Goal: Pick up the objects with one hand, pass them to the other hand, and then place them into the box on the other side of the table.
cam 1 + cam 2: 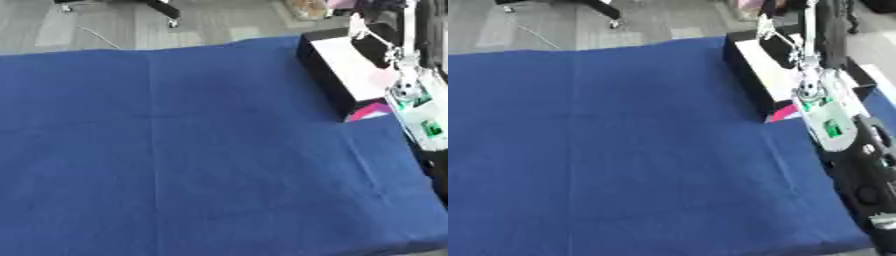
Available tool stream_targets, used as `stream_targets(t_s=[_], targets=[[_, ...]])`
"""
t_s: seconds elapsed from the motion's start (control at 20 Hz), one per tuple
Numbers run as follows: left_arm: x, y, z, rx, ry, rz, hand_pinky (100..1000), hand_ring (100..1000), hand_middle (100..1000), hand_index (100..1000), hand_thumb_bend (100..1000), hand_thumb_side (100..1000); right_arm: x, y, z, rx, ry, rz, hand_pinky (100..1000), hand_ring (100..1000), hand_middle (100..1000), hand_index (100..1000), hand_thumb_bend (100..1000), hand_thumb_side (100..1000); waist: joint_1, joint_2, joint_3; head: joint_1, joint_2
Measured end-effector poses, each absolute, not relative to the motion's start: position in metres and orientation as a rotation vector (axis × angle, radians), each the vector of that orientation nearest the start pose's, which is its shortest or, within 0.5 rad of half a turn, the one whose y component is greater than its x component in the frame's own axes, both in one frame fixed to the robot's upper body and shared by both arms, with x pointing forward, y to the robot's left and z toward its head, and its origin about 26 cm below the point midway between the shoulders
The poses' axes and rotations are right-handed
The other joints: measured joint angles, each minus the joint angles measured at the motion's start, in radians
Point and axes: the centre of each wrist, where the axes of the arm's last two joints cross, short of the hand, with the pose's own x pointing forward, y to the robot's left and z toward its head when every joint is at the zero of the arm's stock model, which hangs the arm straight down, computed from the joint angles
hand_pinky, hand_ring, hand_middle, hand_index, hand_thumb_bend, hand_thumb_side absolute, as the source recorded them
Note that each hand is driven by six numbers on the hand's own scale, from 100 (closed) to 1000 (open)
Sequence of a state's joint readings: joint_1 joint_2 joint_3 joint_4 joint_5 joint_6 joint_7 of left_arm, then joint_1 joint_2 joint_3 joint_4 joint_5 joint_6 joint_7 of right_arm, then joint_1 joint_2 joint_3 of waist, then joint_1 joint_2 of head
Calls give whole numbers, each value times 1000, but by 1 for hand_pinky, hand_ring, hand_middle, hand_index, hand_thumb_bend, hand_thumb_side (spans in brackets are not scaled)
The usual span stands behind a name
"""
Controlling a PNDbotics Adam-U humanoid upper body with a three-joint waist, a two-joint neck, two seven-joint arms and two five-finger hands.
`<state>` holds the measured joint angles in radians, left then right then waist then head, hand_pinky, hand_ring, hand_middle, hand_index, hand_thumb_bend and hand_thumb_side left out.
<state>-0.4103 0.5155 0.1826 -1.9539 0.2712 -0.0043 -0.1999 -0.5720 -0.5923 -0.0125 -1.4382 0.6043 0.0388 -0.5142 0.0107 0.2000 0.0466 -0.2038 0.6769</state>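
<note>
Observed the right hand (783,31) over the far end of the black box (320,64), at the table's right far corner. Could not tell whether open, closed or holding anything; too blurred. Traced the right arm (829,121) back from it along the table's right edge, above the box. Noted a pale lining inside the box. Found a pink-and-white thing (371,111) at the box's near end; could not tell whether inside or just beside. Recorded a blue cloth (175,150) covering the table.
</note>
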Motion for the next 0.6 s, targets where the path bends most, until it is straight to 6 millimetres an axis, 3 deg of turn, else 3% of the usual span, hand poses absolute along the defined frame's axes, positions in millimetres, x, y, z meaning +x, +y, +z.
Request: stream_targets(t_s=[0.25,0.4,0.45,0.6], targets=[[299,323,256,69,-2357,-435,785,686,629,805,370,916,407,-384,187,-1432,-1840,399,722,704,614,926,100,100,5,0,10,-12,-5],[298,324,253,71,-2355,-416,785,685,625,804,356,918,409,-397,177,-1429,-1779,410,765,767,716,1000,100,262,5,0,16,-15,-6],[298,325,250,71,-2349,-406,785,684,624,804,355,918,409,-401,174,-1428,-1749,412,771,776,735,1000,100,290,5,0,22,-17,-6],[297,326,245,72,-2341,-388,785,684,622,805,350,920,408,-415,158,-1412,-1632,439,819,827,820,1000,100,505,3,0,28,-20,-6]])
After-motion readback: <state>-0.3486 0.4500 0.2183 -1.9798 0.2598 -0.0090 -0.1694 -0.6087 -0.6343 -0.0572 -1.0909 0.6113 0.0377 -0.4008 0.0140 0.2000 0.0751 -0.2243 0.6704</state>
